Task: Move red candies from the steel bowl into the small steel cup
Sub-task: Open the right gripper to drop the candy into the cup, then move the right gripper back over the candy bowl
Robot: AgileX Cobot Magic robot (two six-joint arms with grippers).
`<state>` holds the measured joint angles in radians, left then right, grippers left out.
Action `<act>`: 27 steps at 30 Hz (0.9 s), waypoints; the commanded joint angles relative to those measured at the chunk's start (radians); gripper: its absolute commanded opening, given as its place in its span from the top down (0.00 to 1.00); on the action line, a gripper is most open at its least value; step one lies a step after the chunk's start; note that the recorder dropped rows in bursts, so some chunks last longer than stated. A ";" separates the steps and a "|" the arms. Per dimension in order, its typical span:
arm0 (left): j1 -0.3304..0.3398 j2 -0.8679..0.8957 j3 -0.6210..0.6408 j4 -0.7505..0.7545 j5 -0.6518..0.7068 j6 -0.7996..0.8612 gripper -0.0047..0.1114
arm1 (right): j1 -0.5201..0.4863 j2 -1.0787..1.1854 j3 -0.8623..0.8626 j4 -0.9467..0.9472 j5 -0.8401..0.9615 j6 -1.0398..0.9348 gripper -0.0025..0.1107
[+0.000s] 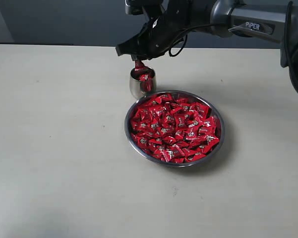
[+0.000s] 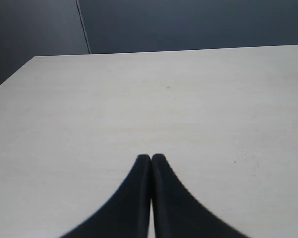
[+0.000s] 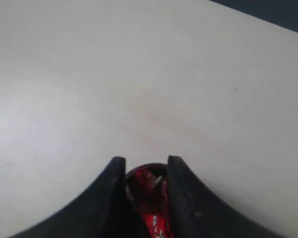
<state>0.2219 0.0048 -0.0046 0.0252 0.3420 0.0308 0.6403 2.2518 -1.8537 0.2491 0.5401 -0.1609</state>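
Above the small steel cup, right hand's parted fingers flank a red candy; grip unclear.

The exterior view is looking down from high on the near side across the table. It is standing far enough back to be taking in the steel bowl, the small steel cup and the right arm at the far right. The left wrist view is sitting low over bare tabletop, facing past the left gripper toward a dark wall. The right wrist view is looking forward and down at a slant, past the right gripper, and is sharing the cup with the exterior view.
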 commanded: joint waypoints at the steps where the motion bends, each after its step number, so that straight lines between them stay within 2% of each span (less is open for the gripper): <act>1: -0.005 -0.005 0.005 0.002 -0.008 -0.001 0.96 | 0.000 -0.002 -0.007 0.009 -0.005 0.000 0.56; 8: -0.005 -0.005 0.005 0.002 -0.008 -0.001 0.96 | 0.000 -0.002 -0.007 0.009 0.000 0.000 0.69; 19: -0.005 -0.005 0.005 0.002 -0.008 -0.001 0.96 | 0.000 -0.056 -0.007 0.005 0.105 -0.003 0.69; 23: -0.005 -0.005 0.005 0.002 -0.008 -0.001 0.96 | 0.000 -0.103 0.025 0.005 0.092 -0.001 0.69; 27: -0.005 -0.005 0.005 0.002 -0.008 -0.001 0.96 | 0.000 -0.189 0.147 -0.005 0.002 -0.001 0.69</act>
<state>0.2219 0.0048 -0.0046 0.0252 0.3420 0.0308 0.6403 2.1255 -1.7858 0.2557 0.6050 -0.1609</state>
